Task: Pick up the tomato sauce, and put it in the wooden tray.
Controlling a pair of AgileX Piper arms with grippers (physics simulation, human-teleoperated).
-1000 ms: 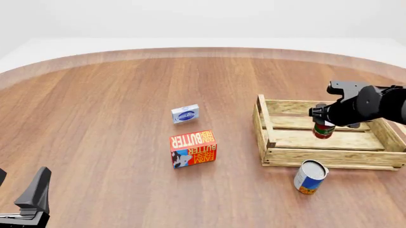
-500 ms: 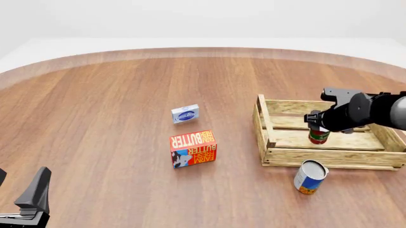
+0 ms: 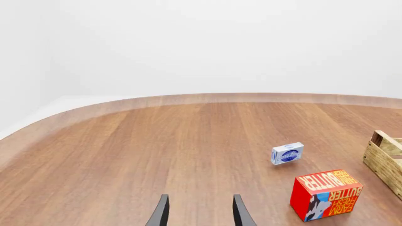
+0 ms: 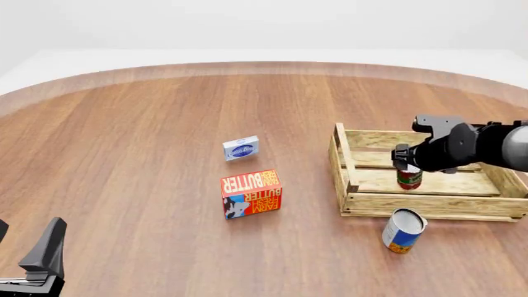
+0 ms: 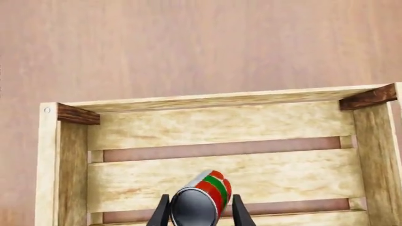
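Observation:
The tomato sauce [image 4: 409,179], a small can with a red and green label, is held upright in my right gripper [image 4: 409,166], which is shut on it. The can is low inside the wooden tray [image 4: 412,204], near its left front part, at or just above the floor slats. The right wrist view shows the can's silvery top [image 5: 199,201] between the fingers, with the tray's slats [image 5: 213,125] below. My left gripper [image 4: 46,257] is open and empty at the near left table edge. Its fingers [image 3: 162,213] point across bare table.
A blue-white-orange can [image 4: 404,230] stands tilted just in front of the tray's front wall. A red butter box [image 4: 251,193] and a small blue-white box [image 4: 240,148] sit mid-table. Both show in the left wrist view [image 3: 326,195] [image 3: 287,153], with the tray's corner [image 3: 383,157].
My right gripper has lowered the tomato sauce from above the tray down into it and shifted slightly left. The left arm has not moved.

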